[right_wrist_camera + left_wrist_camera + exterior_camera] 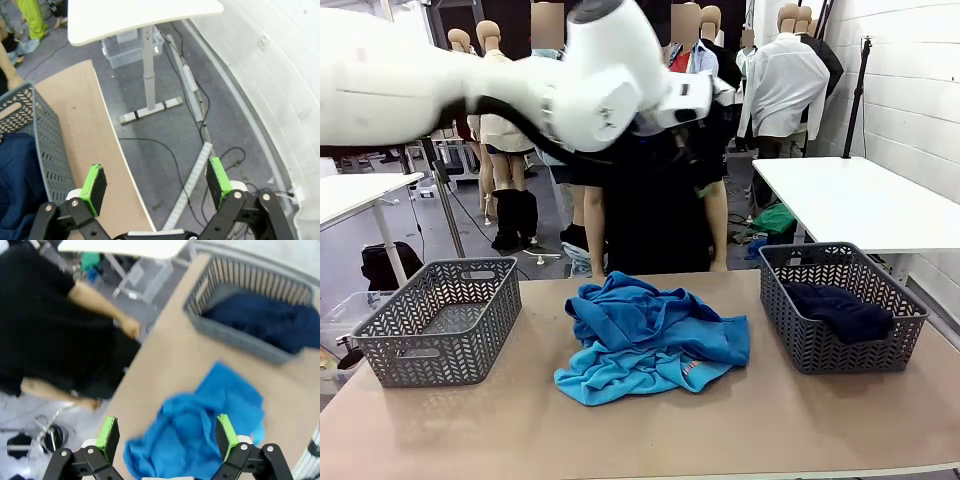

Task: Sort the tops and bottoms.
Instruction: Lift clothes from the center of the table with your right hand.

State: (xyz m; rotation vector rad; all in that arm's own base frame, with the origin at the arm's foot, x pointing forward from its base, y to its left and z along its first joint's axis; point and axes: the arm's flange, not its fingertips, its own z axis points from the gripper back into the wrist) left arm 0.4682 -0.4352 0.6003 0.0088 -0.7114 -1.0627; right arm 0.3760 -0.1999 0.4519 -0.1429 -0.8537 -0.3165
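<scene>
blue and turquoise tops (650, 340) lie in a crumpled heap at the middle of the desk (770, 430). one turquoise piece shows a small red-white print (692, 368) at the heap's near right edge. i see the dark navy bottoms (838, 310) inside the right basket (840, 352); the left basket (430, 355) stands well apart on the other side of the heap. my left end effector (166, 436) hangs open above the heap, nothing between its green pads (107, 437), and its white arm (590, 80) crosses the top of the front view. my right end effector (155, 185) is open too, gripping nothing, out past the desk's edge over the floor (175, 125) beside the right basket. a person in black (660, 220) stands at the far side, one hand (131, 326) near the desk's edge.
</scene>
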